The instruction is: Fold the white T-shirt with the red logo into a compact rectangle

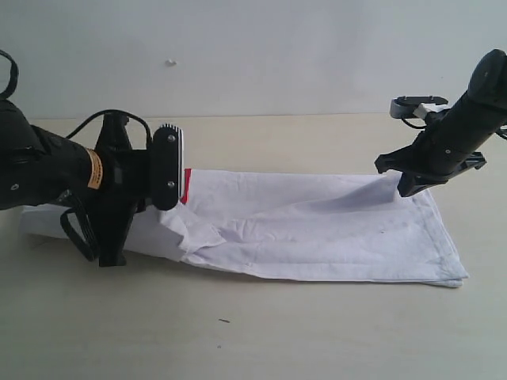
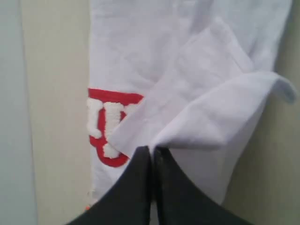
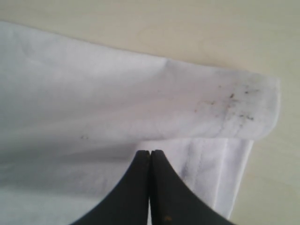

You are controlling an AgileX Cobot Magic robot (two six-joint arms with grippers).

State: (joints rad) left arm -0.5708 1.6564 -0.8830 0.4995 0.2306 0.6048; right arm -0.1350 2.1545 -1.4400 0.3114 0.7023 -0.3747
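Note:
The white T-shirt [image 1: 317, 229] lies across the table as a long folded band. A sliver of the red logo [image 1: 187, 186] shows beside the left wrist; the left wrist view shows more of the red logo [image 2: 108, 132] and an orange speck of neck tag [image 2: 86, 206]. My left gripper [image 1: 112, 255] is shut, its tips [image 2: 152, 150] pinching a raised flap of the T-shirt [image 2: 211, 112]. My right gripper [image 1: 405, 187] is shut on the far right edge, which lifts off the table. In the right wrist view its tips [image 3: 150, 153] meet under a rolled fold of the T-shirt [image 3: 140, 103] with dark specks.
The pale wooden table [image 1: 261, 332] runs in front of the shirt and behind it up to a white wall [image 1: 253, 47]. A black cable loop [image 1: 75, 229] hangs by the left arm over the shirt's left end.

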